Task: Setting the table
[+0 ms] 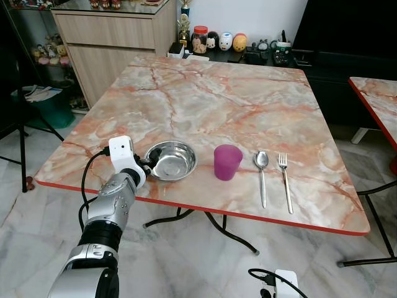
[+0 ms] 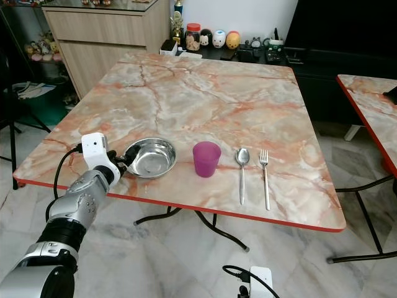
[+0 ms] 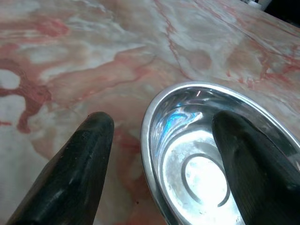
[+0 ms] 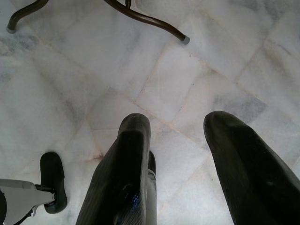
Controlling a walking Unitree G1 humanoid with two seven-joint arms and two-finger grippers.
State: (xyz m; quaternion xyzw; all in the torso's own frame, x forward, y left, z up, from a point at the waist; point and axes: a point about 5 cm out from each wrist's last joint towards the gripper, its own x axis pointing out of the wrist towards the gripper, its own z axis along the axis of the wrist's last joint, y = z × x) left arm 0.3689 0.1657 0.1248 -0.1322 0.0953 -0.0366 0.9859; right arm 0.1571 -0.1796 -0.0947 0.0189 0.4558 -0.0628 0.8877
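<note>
A steel bowl (image 1: 172, 160) sits near the front edge of the marble table (image 1: 217, 105). To its right stand a purple cup (image 1: 227, 162), then a spoon (image 1: 262, 167) and a fork (image 1: 285, 177) lying side by side. My left gripper (image 1: 151, 161) is at the bowl's left rim, open. In the left wrist view one finger (image 3: 84, 164) is outside the rim (image 3: 150, 136) and the other is inside the bowl. My right gripper (image 4: 173, 154) hangs low, open over the floor with nothing between its fingers.
A wooden cabinet (image 1: 111, 37) stands at the back left, and jars and figurines (image 1: 217, 41) line a dark shelf behind the table. A second marble table (image 1: 378, 93) is at the right. Table legs (image 4: 145, 18) cross the tiled floor.
</note>
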